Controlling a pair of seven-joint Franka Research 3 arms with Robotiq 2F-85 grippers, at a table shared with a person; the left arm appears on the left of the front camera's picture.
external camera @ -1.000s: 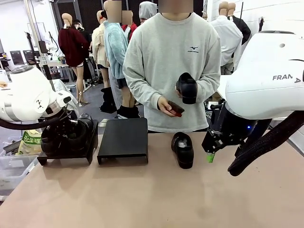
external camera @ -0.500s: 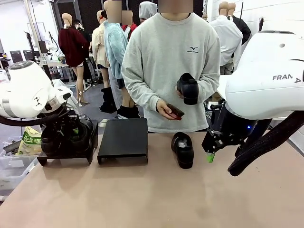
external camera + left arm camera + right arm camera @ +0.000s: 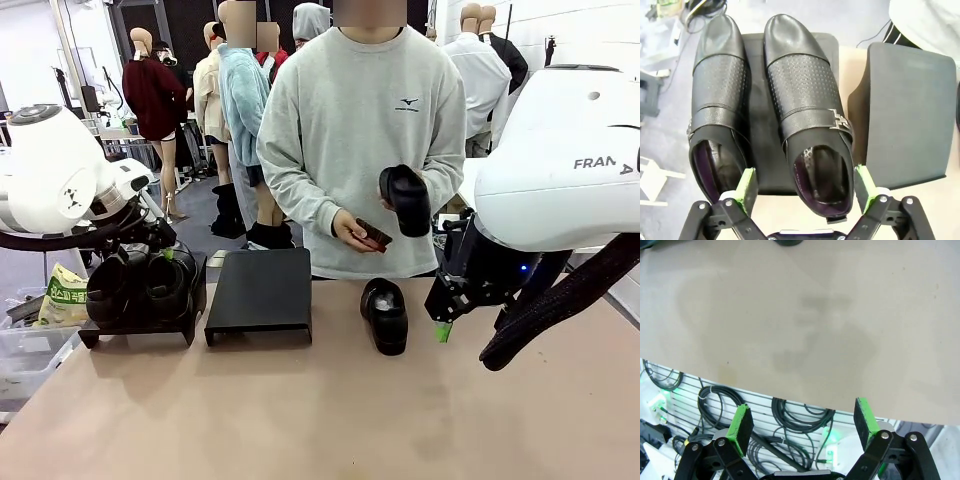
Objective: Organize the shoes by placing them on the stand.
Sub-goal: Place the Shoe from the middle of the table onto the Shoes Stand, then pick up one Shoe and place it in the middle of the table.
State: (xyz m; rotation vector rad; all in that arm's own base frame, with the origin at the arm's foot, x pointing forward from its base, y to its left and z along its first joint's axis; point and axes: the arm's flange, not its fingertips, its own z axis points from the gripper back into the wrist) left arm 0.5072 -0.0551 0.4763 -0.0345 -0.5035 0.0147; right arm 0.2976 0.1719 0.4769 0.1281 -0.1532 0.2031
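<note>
Two black shoes [image 3: 140, 288] stand side by side on the left black stand [image 3: 140, 330], toes pointing away from me. My left gripper [image 3: 150, 258] hovers just above them. In the left wrist view it [image 3: 806, 187] is open, its green pads straddling the heel of the buckled shoe [image 3: 805, 110] without pressing it; the other shoe [image 3: 720, 100] lies beside it. A third shoe [image 3: 385, 315] lies on the table. The person holds another shoe [image 3: 406, 200] in one hand. My right gripper [image 3: 440, 325] hangs open and empty [image 3: 802, 422] over the table's near edge.
A second black stand [image 3: 262, 290] [image 3: 910, 110] sits bare just right of the first. The person stands at the far edge, a small dark object [image 3: 372, 235] in the other hand. Cables [image 3: 790, 415] run below the beige table [image 3: 790, 315].
My left gripper has opened, letting go of the buckled shoe on the left stand, and the arm has lifted a little. The person has tipped the held shoe downward.
</note>
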